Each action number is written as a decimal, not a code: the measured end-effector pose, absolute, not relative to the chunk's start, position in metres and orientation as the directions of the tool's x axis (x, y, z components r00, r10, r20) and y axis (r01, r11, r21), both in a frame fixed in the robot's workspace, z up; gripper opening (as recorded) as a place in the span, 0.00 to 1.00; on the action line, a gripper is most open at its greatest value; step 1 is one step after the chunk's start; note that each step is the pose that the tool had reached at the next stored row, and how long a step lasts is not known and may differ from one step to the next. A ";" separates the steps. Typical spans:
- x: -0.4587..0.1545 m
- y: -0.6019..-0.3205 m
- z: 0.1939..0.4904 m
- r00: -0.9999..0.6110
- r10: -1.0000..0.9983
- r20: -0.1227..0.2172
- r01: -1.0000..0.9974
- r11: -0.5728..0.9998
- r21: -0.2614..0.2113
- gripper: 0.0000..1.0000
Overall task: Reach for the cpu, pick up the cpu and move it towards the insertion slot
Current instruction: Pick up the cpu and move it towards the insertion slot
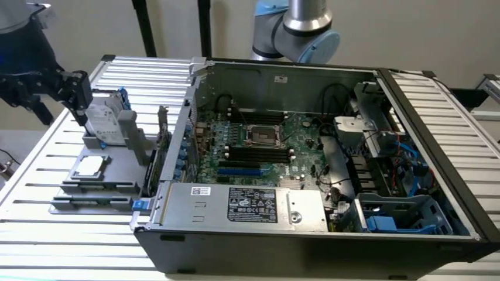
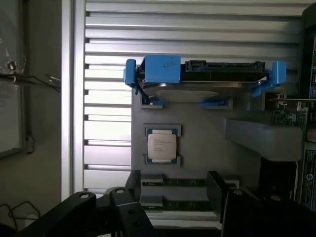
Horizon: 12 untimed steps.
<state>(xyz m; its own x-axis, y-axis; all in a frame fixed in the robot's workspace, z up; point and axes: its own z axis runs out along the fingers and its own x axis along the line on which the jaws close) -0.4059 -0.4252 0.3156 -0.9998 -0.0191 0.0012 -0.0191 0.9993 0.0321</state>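
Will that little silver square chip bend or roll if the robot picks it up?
Probably neither. The cpu looks like a flat square with a metal top, so it should stay stiff and cannot roll. That smooth top may be slippery. It is thin and lies low in its grey holder, so getting hold of its edges looks tricky.

It looked like a robotics lab or test workshop: an open black desktop computer case (image 1: 312, 249) with a green motherboard (image 1: 301, 132) lay on a slatted aluminium bench (image 1: 62, 246), beside a grey plastic parts fixture (image 1: 117, 172), with a silver-and-blue robot arm (image 1: 301, 26) behind.
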 end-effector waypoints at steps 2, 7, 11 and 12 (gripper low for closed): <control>-0.406 -0.425 0.312 -1.000 -0.019 0.001 -0.019 0.999 0.032 0.65; -0.406 -0.425 0.303 -1.000 -0.018 0.001 -0.018 0.999 0.032 0.65; -0.406 -0.425 0.296 -1.000 -0.017 0.001 -0.017 0.999 0.032 0.65; -0.406 -0.425 0.294 -1.000 -0.017 0.001 -0.017 0.999 0.032 0.65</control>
